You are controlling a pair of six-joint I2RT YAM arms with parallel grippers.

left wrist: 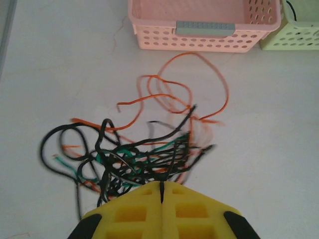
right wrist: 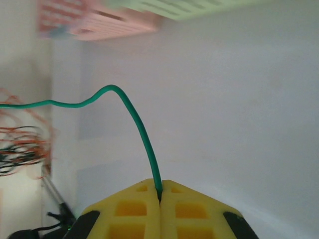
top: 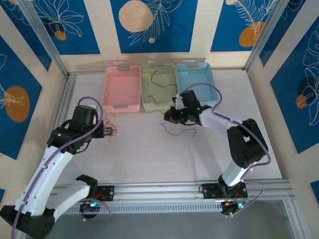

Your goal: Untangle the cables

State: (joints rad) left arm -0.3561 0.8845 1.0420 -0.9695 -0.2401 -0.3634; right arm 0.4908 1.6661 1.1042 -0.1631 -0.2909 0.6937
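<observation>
Green cable (right wrist: 130,112) was pinched by the closed jaws of the right gripper (right wrist: 160,191). Left gripper (left wrist: 161,185) jaws were pressed together on the tangled cables (left wrist: 134,149), well above the tabletop (left wrist: 259,149).

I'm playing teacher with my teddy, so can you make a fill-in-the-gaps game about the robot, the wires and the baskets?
1. The cable pinched in the right gripper is ___.
2. The basket just behind the tangle is ___.
3. The lone wire lying inside the green basket is ___.

Missing words: green, pink, black.
</observation>
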